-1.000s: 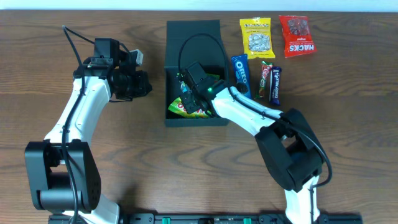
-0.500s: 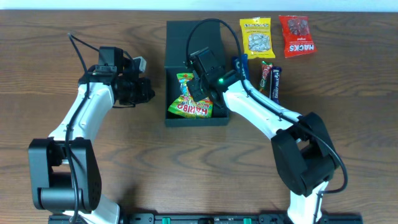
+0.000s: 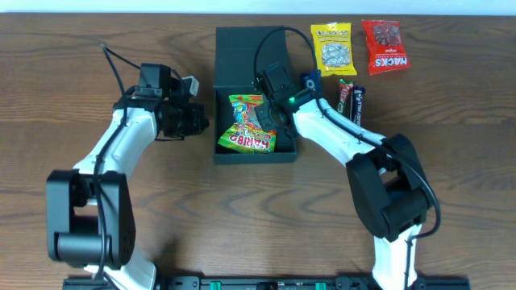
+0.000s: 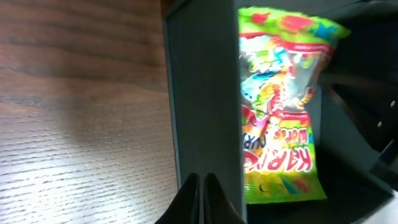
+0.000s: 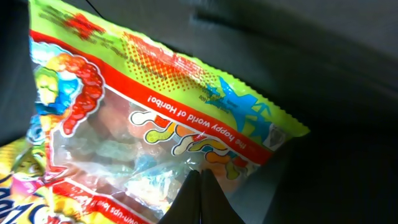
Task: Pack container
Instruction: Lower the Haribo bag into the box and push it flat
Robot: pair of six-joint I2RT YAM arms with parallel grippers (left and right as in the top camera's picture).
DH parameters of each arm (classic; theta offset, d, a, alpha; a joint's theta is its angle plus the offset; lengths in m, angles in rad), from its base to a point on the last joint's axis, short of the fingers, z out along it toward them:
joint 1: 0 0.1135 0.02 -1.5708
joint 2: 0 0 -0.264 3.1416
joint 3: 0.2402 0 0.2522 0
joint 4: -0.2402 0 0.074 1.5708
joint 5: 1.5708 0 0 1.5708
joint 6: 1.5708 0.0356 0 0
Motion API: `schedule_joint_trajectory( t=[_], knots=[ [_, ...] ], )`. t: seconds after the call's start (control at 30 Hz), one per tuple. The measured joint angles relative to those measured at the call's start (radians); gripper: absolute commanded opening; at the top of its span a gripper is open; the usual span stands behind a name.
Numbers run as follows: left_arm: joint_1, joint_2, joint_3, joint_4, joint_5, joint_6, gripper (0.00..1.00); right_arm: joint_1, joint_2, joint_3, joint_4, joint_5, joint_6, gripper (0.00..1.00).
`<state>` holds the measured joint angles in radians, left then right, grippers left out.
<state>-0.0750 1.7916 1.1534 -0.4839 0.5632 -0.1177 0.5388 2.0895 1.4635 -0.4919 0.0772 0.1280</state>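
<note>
The container (image 3: 228, 153) is a dark box at the table's middle, with its flap lid (image 3: 250, 40) open at the far side. A green and red Haribo packet (image 3: 246, 129) lies flat inside it. My right gripper (image 3: 266, 119) is shut and empty. Its tips (image 5: 200, 190) sit just over the packet (image 5: 143, 106). My left gripper (image 3: 203, 121) is shut and empty, right at the outside of the container's left wall. In the left wrist view its tips (image 4: 199, 196) lie against that wall (image 4: 202, 93), with the packet (image 4: 280, 118) beyond.
To the right of the container lie a blue Oreo pack (image 3: 309, 83), partly hidden by my right arm, and a red and green bar and a dark blue bar. A yellow snack packet (image 3: 332, 47) and a red Hacks packet (image 3: 385, 47) lie at the far right.
The Haribo packet went from crumpled under my right gripper to lying flat in the container. My right gripper drew back toward the far right side. My left gripper moved right, up to the container's wall.
</note>
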Motion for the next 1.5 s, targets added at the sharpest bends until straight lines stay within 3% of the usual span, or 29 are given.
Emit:
schedule_joint_trajectory(
  t=[0.43, 0.87, 1.3, 1.5],
  knots=[
    [0.0, 0.062, -0.002, 0.04, 0.077, -0.017, 0.06, 0.0, 0.047, 0.001, 0.102, -0.112, -0.003, 0.01],
    [0.003, 0.062, -0.002, 0.04, 0.077, -0.017, 0.06, 0.002, 0.047, 0.008, 0.101, -0.198, -0.013, 0.01],
    [-0.001, 0.062, -0.002, 0.039, 0.089, -0.017, 0.06, 0.024, 0.022, 0.121, -0.21, -0.216, -0.015, 0.01],
    [-0.001, 0.062, -0.002, 0.039, 0.09, -0.017, 0.06, 0.049, 0.024, 0.1, -0.212, -0.215, -0.015, 0.01]
  ],
)
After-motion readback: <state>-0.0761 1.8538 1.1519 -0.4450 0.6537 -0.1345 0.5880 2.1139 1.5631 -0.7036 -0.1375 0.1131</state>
